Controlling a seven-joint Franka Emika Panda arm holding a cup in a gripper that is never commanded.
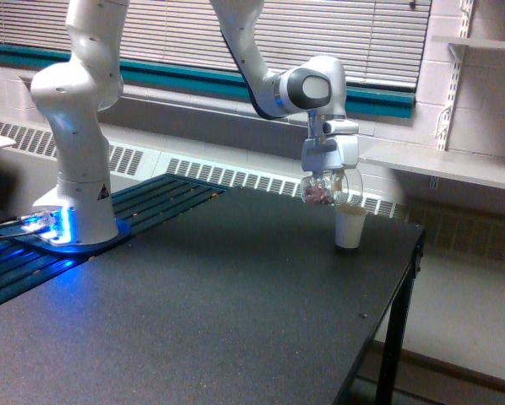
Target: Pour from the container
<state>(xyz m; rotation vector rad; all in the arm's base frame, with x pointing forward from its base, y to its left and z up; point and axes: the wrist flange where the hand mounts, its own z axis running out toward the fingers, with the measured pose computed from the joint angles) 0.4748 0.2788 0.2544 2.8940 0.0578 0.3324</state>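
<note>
The arm reaches from its white base [75, 194], which stands at the 9 o'clock side of the black table [210, 304], over to the far corner at about 2 o'clock. The gripper [327, 173] points roughly level there, and its jaws are closed on the jar [324, 191]. The jar is clear, tipped over on its side, with brownish bits showing inside it toward the exterior view's left. Its handle loop shows faintly on the exterior view's right, though the glass is hard to read against the wall behind.

The jar hangs in the air just above the cup [350, 226], off to its 10 o'clock, with its mouth end close over the cup's rim. Whether the two touch cannot be told. The cup is white and opaque and stands upright on the table near the far edge.

A blue glow lights the plate under the base. Behind the table run a radiator grille [236, 175] and window blinds [185, 34].
</note>
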